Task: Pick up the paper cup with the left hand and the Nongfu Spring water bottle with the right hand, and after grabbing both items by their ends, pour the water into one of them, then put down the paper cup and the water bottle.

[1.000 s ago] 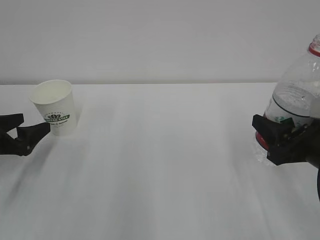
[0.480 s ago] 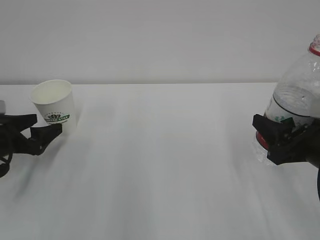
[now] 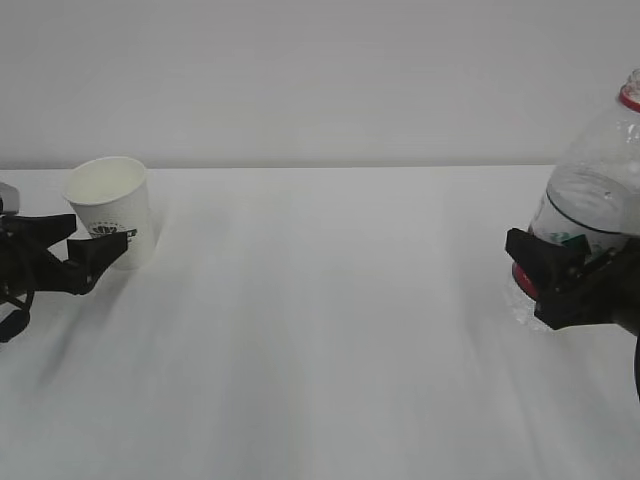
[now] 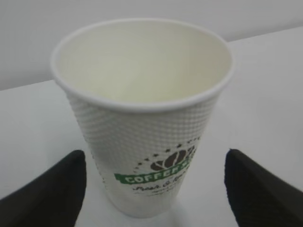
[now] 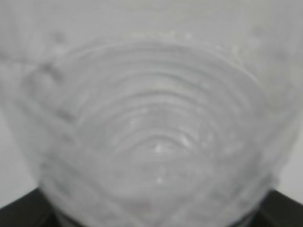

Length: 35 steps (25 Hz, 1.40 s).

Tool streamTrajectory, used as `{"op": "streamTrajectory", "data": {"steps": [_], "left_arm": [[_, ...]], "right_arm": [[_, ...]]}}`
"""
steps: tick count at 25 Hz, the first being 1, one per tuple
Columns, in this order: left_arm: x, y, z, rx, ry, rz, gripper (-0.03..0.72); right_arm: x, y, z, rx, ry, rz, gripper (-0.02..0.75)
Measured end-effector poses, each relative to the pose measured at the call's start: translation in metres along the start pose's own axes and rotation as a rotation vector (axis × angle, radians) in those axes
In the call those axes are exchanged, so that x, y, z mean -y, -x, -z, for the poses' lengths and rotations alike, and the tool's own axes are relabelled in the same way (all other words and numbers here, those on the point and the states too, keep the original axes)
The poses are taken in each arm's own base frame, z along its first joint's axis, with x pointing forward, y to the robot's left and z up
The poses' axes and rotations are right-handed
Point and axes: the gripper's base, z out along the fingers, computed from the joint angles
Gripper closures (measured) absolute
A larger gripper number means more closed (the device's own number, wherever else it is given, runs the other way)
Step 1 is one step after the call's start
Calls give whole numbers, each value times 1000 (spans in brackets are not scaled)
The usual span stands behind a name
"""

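1. Paper cup (image 4: 142,118): white, tapered, with a dimpled outer wall, a rolled rim and a green band of print near its base. It stands upright at the far left of the bench (image 3: 320,330). Its interior looks dry and holds nothing visible.
2. Left end effector (image 3: 90,255): black, spread wide, unclenched. In the left wrist view its two fingertips (image 4: 45,194) flank the cup's lower part with a gap on each side, so nothing is gripped.
3. Nongfu Spring water bottle (image 3: 590,200): clear ribbed plastic with a red neck ring, at the right edge of the exterior view. Its top is cut off by the frame.
4. Right end effector (image 3: 555,275): black, clenched around the bottle's lower body at the red label. The right wrist view shows mostly blurred ribbing, with dark fingertips in both lower corners.
5. Water: a level seems to sit inside the bottle's shoulder, though the clear plastic makes this uncertain.
6. Open room: smooth white bench surface lies bare between cup and bottle, which are well apart.
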Motion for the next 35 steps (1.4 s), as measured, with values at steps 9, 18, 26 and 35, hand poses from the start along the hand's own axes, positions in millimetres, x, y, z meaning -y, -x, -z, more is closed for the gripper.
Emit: {"op": "streamTrajectory", "data": {"steps": [9,18,26,35], "left_arm": [[-5,-11,-2,-29,50,45,2],[-5,-29,-6,-52,42,77,2],[-9,-18,-16,-6,27,41,2],[4,-16,-24,-1,11,43,2]], "right_arm": [[0,0,0,0,-1,1,234],[0,0,0,0,-3,0,234],[0,0,0,0,-3,0,234],[0,0,0,0,-3,0,234]]}}
